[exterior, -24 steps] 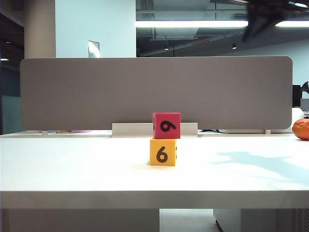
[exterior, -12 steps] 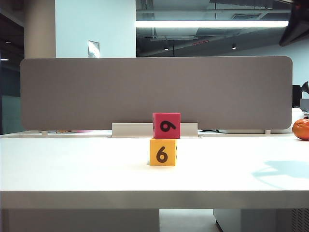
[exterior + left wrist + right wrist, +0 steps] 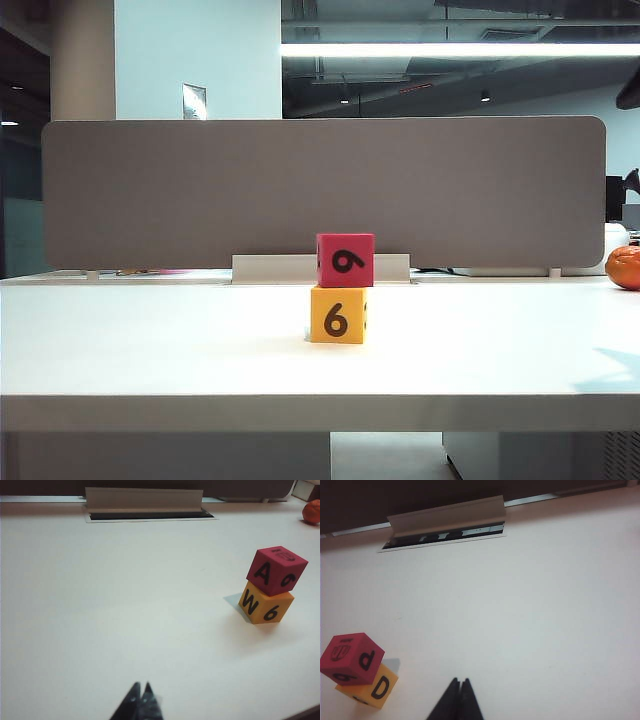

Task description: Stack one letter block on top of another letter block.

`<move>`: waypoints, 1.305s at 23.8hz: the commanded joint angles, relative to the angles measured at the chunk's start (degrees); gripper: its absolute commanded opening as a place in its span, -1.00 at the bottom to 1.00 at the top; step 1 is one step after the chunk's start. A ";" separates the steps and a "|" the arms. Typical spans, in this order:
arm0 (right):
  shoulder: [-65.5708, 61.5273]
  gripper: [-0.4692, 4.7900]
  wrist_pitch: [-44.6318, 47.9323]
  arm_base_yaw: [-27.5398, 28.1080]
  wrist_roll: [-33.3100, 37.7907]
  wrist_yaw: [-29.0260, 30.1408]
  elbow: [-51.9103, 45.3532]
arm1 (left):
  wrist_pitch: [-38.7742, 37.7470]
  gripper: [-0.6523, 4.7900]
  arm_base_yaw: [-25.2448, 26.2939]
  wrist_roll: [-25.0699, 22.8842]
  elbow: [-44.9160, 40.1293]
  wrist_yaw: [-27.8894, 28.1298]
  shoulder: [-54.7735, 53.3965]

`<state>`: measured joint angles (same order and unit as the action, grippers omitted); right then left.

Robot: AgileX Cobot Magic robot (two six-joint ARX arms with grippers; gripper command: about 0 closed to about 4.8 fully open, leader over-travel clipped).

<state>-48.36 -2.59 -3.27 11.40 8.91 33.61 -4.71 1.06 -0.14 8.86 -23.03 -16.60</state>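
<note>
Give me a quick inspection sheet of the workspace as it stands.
Surface: white table, bare around the stack.
Job's things: red block sits on yellow block, slightly offset, nothing touching them.
Clutter: orange round object at far right edge.
End effectors: left end effector shut, empty, away from stack; right end effector shut, empty, away from the stack.
Cables: dark cable at the table's back edge.
Surroundings: grey divider panel, cable slot behind.

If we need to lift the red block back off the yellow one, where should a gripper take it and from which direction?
Probably from straight above, jaws across two opposite side faces of the red block. It sits on the yellow block, top and sides exposed, turned slightly askew, so match its own faces. Stay above the seam. Left gripper and right gripper are both shut, clear of the stack.
</note>
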 commanded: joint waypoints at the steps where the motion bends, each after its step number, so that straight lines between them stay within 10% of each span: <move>1: 2.64 -0.83 3.06 0.02 0.61 0.00 -2.51 | 0.48 -0.78 -0.04 0.17 0.33 -0.35 0.04; 31: 14.62 -0.82 4.46 0.11 -1.46 -1.36 -17.33 | 0.50 -0.78 -0.04 0.15 0.33 -0.22 0.04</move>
<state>-33.80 1.10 -3.22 11.66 8.78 16.08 -4.78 1.06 -0.14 8.86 -23.03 -16.56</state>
